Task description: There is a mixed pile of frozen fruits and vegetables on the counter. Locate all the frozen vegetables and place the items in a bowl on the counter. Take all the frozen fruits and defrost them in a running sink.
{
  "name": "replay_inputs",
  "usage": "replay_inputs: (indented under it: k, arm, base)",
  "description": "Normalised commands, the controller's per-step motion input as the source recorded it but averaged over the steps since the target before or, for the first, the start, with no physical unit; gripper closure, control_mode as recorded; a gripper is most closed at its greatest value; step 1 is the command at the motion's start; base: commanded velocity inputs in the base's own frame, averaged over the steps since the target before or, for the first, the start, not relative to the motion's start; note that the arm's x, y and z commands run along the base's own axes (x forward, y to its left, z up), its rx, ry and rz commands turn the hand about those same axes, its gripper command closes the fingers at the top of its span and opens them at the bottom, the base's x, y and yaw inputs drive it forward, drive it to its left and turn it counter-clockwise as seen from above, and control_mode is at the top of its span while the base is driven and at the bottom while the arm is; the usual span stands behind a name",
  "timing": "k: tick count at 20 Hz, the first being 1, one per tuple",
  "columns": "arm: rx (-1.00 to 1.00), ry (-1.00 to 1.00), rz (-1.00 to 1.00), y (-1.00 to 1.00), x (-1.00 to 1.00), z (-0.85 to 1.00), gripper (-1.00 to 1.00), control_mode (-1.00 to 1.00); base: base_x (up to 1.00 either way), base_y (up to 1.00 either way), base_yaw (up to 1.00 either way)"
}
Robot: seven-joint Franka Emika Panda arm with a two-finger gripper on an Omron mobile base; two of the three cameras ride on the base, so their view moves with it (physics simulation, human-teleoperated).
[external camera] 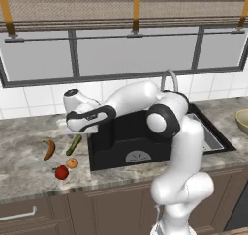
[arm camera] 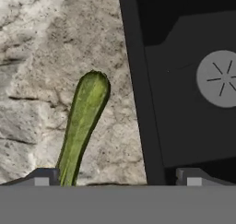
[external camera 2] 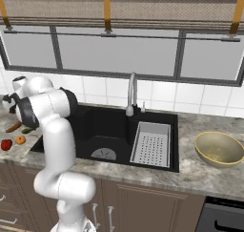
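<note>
Marbled grey-beige stone forms the counter (external camera: 29, 168), a smooth worktop over brown wooden cabinets, with white wall tiles and a wide window behind. Sunk into it is one large rectangular black sink (external camera 2: 102, 131) with a round grey drain (arm camera: 218, 78) and a tall curved metal tap (external camera 2: 131, 93); a grey perforated tray (external camera 2: 151, 143) sits in its right half. Left of the basin lie four small items: one curved brown-orange banana (external camera: 49, 149), one slim, straight green vegetable (external camera: 74, 145) with a faintly streaked skin, one small round orange (external camera: 72, 163) and one round, glossy red apple (external camera: 61, 172). One shallow, round, yellowish-tan bowl (external camera 2: 219, 148) stands well apart on the counter to the right of the sink. The white arm reaches left over the basin's edge, and its gripper (arm camera: 117, 177) hangs above the green vegetable with its jaws spread wide, holding nothing, one dark fingertip beside the vegetable's near end, the other over the sink.
</note>
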Motion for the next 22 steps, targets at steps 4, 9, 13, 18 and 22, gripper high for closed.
replay_inputs:
  k: [4,9,13,18,22]
  arm:
    - [0.0,0.07,-0.1,0.08,0.19,-0.53,-1.0,-1.0]
    - [0.0,0.04,-0.08,0.21,0.38,-0.29,-1.0,-1.0]
    - [0.0,0.03,-0.04,0.13,0.43,-0.15,-1.0,-1.0]
    - [0.0,0.12,-0.04,-0.05,0.1,-0.45,-1.0,-1.0]
    - [0.01,0.07,-0.06,-0.01,-0.06,-0.48,-1.0,-1.0]
  base:
    - [0.0,0.0,0.0]
    - [0.0,0.0,0.0]
    - [0.0,0.0,0.0]
    - [0.0,0.0,0.0]
    - [0.0,0.0,0.0]
